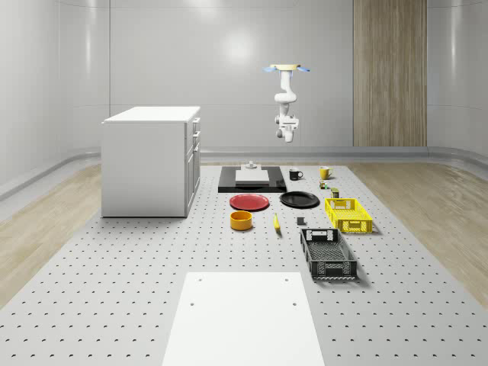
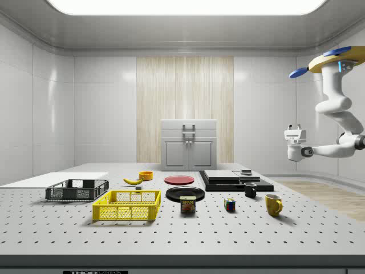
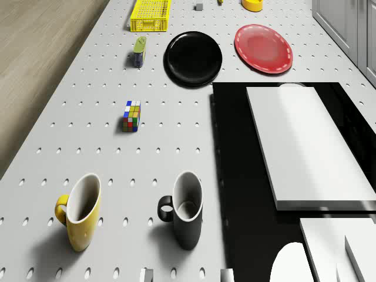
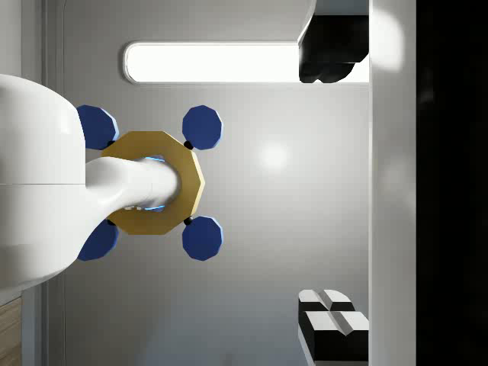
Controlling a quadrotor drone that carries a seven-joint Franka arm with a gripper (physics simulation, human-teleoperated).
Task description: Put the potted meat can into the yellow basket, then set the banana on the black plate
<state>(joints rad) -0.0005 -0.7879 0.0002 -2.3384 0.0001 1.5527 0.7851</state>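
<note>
The potted meat can (image 2: 188, 205) (image 3: 139, 51) stands upright on the table between the yellow basket (image 2: 126, 205) (image 3: 151, 16) and the black plate (image 2: 185, 193) (image 3: 192, 57). The banana (image 1: 277, 223) (image 2: 133, 181) lies on the table beside an orange bowl (image 1: 241, 220), beyond the black plate. My drone (image 1: 286, 69) (image 2: 336, 60) hovers high over the table's far end, above the mugs. The gripper (image 2: 293, 130) (image 4: 333, 187) hangs well above the table, points upward toward the drone's underside, and is open and empty.
A black mug (image 3: 185, 208) and a yellow mug (image 3: 79, 211) stand below the drone beside a black slab (image 1: 252, 179) bearing white blocks. A Rubik's cube (image 3: 131, 115), a red plate (image 1: 250, 202), a black basket (image 1: 328, 253) and a white cabinet (image 1: 149, 160) also occupy the table.
</note>
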